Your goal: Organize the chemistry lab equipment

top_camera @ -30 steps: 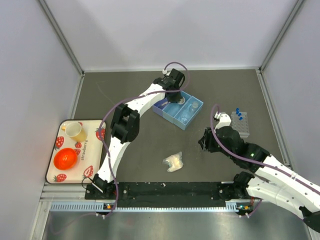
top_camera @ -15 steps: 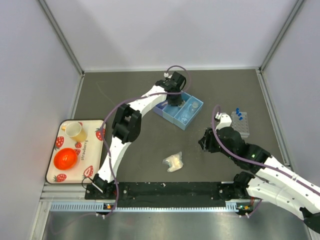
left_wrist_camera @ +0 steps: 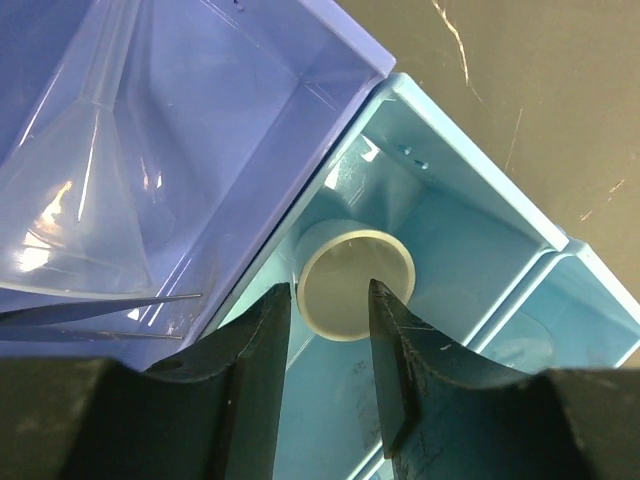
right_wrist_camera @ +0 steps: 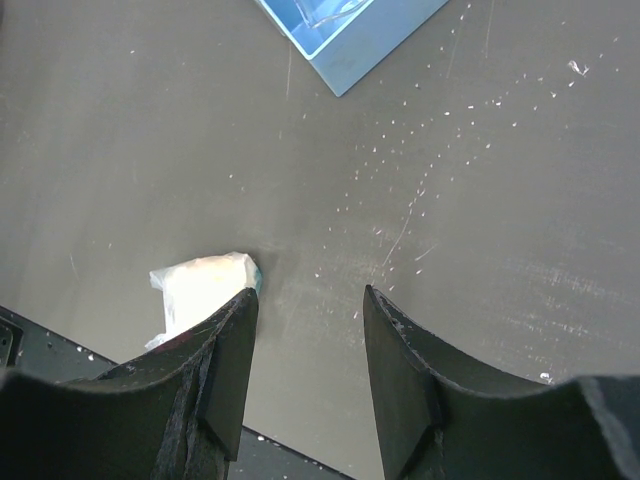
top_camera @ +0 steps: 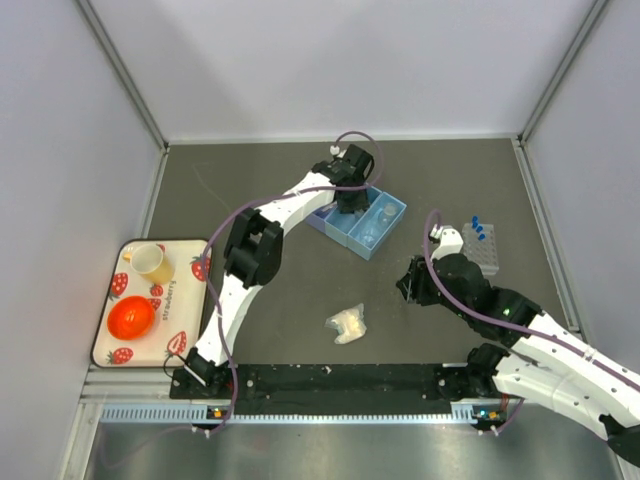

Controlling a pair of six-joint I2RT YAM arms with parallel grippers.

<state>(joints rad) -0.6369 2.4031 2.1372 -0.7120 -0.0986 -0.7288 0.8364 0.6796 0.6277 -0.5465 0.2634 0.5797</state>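
The small white round dish lies in the corner of a light blue bin, just past my left gripper. Its jaws stand open, with nothing between them. From above, the left gripper hangs over the paired blue bins. A clear funnel lies in the darker blue bin. The pale yellowish packet lies on the table, beside the left fingertip of my open, empty right gripper. The clear tube rack holds blue-capped tubes at the right.
A strawberry-print tray at the left edge carries a yellow cup and an orange bowl. Grey walls close in the dark table on three sides. The blue bin's corner shows at the top of the right wrist view.
My left gripper's jaws have parted near the white dish in the light blue bin. The right arm has not moved.
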